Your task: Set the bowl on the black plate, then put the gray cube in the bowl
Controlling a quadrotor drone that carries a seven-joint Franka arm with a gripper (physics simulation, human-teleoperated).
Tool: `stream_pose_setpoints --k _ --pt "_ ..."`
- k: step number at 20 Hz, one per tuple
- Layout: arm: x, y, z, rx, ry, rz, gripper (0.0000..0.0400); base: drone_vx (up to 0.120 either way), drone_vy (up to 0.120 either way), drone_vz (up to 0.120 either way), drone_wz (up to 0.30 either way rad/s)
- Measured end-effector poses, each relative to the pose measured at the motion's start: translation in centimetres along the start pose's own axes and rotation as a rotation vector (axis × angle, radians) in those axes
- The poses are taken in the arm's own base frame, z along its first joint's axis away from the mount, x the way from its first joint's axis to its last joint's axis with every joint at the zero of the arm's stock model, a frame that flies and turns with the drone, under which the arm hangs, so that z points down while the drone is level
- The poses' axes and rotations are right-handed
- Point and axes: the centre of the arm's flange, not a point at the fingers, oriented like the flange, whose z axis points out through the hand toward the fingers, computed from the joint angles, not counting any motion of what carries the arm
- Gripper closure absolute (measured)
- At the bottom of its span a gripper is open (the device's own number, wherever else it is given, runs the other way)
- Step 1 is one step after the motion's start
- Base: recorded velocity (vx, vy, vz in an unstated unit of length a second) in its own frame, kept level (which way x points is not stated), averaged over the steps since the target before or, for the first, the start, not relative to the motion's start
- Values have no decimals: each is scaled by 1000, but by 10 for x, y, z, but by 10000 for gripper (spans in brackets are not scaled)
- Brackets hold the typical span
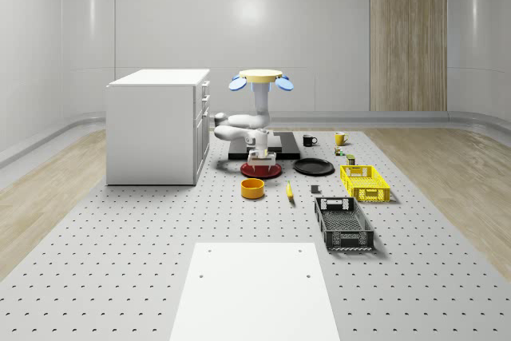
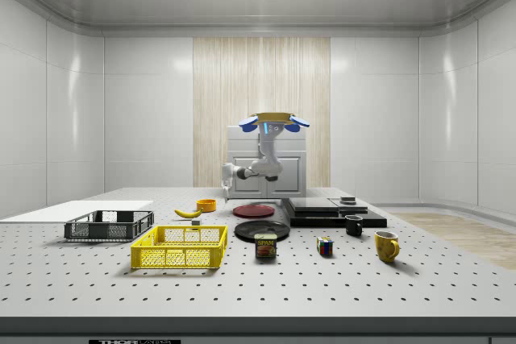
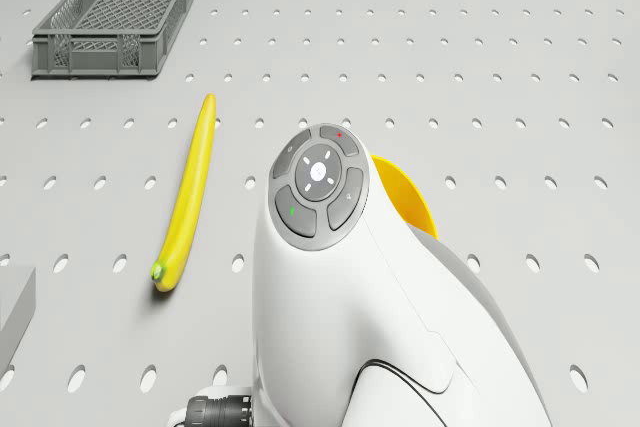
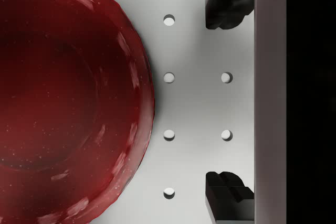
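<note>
- The drone (image 1: 261, 76) hovered above the perforated gray table (image 1: 120, 261), in a pale-walled room.
- The claw (image 4: 229, 98) hung with fingers apart over bare tabletop beside the red plate (image 4: 63, 98).
- The orange bowl (image 1: 252, 188) sat near the claw; the black plate (image 1: 313, 167) lay beside it.

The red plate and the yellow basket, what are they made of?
The red plate looks like glazed ceramic or glossy plastic: pale highlights streak its rim. The yellow basket looks like matte moulded plastic, with open lattice walls.

Spread hand (image 4: 226, 98) over bare table (image 4: 194, 103); red plate (image 4: 63, 98) one side, gripper's own body (image 4: 310, 98) the other
</note>
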Motion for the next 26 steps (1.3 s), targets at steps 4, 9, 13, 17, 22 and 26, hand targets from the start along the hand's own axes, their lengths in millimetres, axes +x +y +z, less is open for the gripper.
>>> stream_pose_setpoints --k 4,9,13,17,22,26 --pt "0 0 0 0 0 0 0 120 0 0 0" --pt "0 0 0 0 0 0 0 120 0 0 0" --pt "0 0 0 0 0 0 0 120 0 0 0" --pt "0 0 0 0 0 0 0 120 0 0 0" --pt "0 0 0 0 0 0 0 120 16 0 0" --pt "0 0 0 0 0 0 0 120 30 0 0"
